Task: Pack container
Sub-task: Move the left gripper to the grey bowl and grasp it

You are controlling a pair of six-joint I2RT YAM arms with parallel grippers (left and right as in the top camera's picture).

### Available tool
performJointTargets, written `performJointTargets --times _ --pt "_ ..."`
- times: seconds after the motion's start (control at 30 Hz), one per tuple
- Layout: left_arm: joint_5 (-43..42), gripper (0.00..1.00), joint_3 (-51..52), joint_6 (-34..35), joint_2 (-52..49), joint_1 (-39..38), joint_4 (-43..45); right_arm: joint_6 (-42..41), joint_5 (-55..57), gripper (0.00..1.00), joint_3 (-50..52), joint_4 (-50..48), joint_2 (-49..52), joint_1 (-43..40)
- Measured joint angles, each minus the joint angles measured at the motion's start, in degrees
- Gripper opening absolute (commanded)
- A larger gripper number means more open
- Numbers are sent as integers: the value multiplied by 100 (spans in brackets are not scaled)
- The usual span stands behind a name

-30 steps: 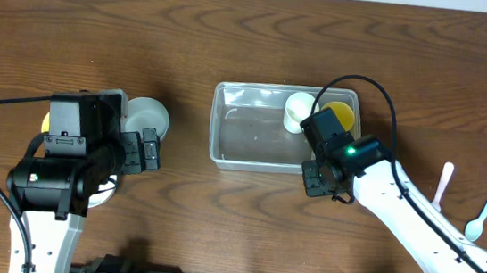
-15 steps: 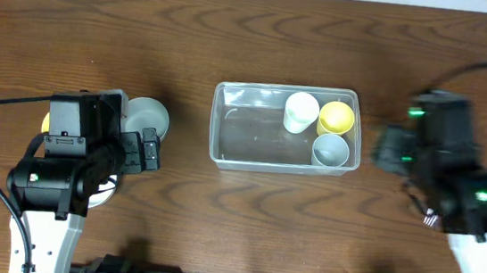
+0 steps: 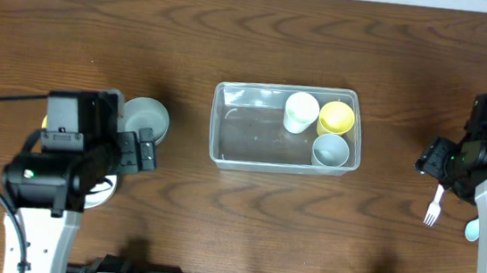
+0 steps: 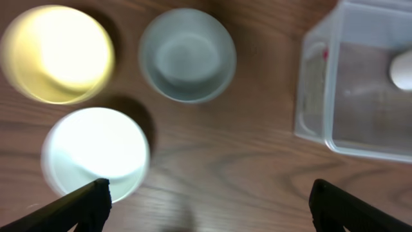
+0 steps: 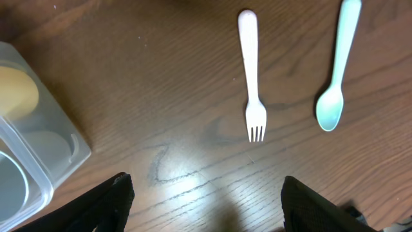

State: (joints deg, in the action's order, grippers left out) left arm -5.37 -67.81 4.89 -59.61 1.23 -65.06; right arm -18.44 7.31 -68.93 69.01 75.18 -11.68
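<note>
Hovering our right gripper (image 5: 206, 193), jaws wide, near the fork (image 5: 252, 84), we should centre on its handle before closing, with the container (image 3: 248, 132) mid-table and the left gripper (image 4: 206, 200) wide too.

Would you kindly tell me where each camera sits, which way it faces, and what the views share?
Overhead: fixed above the table, facing down on the container; both arms, left hand and right hand show.
Left wrist: on the left arm, facing down at the grey bowl and the container's end; its own fingers show.
Right wrist: on the right arm, facing down at the fork and spoon; its own fingers show.
Shared: the container appears in all three.
</note>
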Motion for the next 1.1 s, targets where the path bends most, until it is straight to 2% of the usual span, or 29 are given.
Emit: performJointTargets --times 0.13,0.3,0.7,1.1 --pt "328 98 -1331 7 -651 -2 -697 107 -7 76 2 -68 9 0" --pt "450 98 -2312 24 -1714 -2 -734 177 -44 76 4 -87 9 0" --pt "535 98 -2371 0 -4229 -282 -90 302 -177 77 4 -85 9 0" --pt "538 98 -2326 0 -5381 -514 131 319 -199 77 4 -87 9 0"
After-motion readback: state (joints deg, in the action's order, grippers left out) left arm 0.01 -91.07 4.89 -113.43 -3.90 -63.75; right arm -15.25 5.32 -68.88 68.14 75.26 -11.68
